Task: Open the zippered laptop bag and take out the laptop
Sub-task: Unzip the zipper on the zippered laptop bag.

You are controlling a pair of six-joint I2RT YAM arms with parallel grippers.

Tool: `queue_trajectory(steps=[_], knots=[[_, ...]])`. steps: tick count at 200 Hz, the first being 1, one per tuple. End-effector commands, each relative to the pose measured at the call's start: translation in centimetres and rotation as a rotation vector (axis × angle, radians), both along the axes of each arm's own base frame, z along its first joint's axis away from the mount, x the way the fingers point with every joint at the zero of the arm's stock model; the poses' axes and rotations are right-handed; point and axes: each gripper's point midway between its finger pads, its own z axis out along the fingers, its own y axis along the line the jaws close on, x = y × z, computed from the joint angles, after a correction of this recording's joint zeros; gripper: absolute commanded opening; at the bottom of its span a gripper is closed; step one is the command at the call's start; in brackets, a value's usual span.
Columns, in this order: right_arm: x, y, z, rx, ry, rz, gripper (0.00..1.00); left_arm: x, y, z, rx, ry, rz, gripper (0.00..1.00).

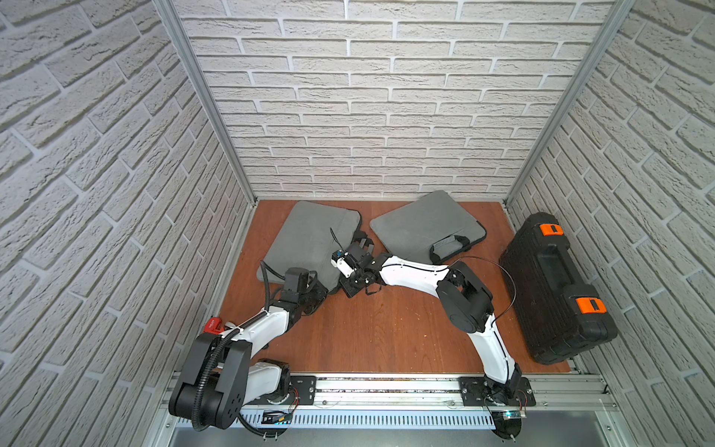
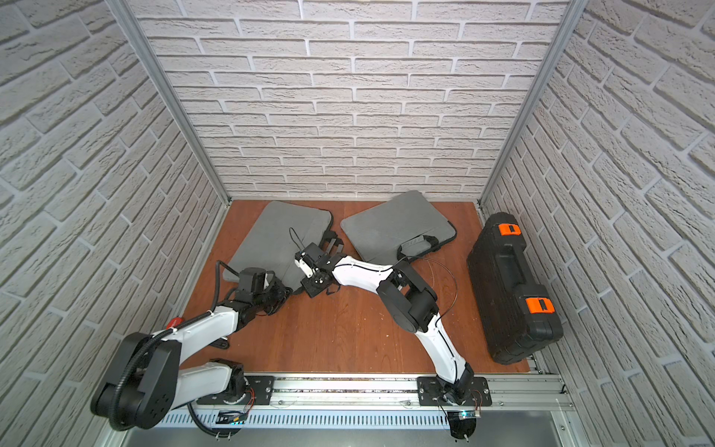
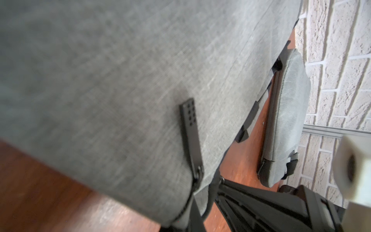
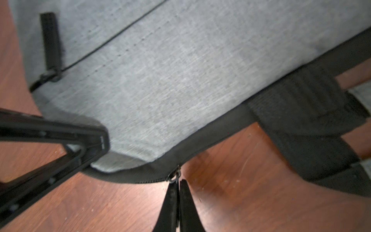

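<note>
A grey zippered laptop bag [image 1: 309, 240] lies flat at the back left of the wooden table, seen in both top views. My left gripper [image 3: 193, 213] is shut on its near corner, which also shows in the right wrist view with the left gripper [image 4: 101, 140] pinching the fabric. My right gripper [image 4: 176, 186] is shut on the zipper pull of the main zipper [image 4: 173, 176], on the bag's black edge close to that corner. A black pocket zipper tab [image 3: 189, 128] lies on the bag's face. The laptop is hidden.
A second grey bag [image 1: 425, 228] with a handle lies at the back right. A black tool case [image 1: 557, 286] with orange latches stands along the right wall. A red object [image 1: 212, 324] sits by the left arm. Brick walls enclose three sides.
</note>
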Motion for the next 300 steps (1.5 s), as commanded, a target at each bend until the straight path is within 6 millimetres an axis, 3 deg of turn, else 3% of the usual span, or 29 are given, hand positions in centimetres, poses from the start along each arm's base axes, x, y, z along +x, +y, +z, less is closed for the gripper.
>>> queue_trajectory(steps=[1,94,300], knots=[[3.4,-4.3,-0.7,-0.127,-0.046,-0.142,0.06,-2.1,2.5,-2.5,0.093,0.096,0.059,0.01],[5.1,-4.4,-0.5,-0.117,-0.054,-0.165,0.06,-2.9,3.3,-3.6,0.091,0.14,0.125,0.01],[9.9,-7.1,0.1,-0.12,-0.092,-0.262,0.06,-3.7,4.4,-4.3,0.085,0.16,0.175,0.0]])
